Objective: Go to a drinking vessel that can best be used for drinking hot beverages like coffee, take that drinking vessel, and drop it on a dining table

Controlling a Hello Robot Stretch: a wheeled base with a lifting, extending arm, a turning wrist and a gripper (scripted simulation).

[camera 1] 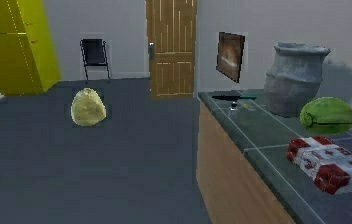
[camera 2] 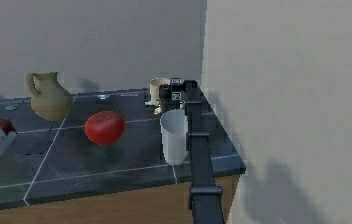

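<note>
On the counter (camera 2: 104,170), arm side view, I see a mug (camera 2: 159,88) at the far edge by the gripper (camera 2: 170,97), whose jaws' state and load I cannot tell. Forward view adds a door (camera 1: 171,45), chair (camera 1: 95,55) and jar (camera 1: 296,78).

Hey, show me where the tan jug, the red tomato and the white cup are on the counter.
tan jug (camera 2: 48,100): arm side view, middle of its belly.
red tomato (camera 2: 104,127): arm side view, its centre.
white cup (camera 2: 172,140): arm side view, middle of its side wall.
</note>
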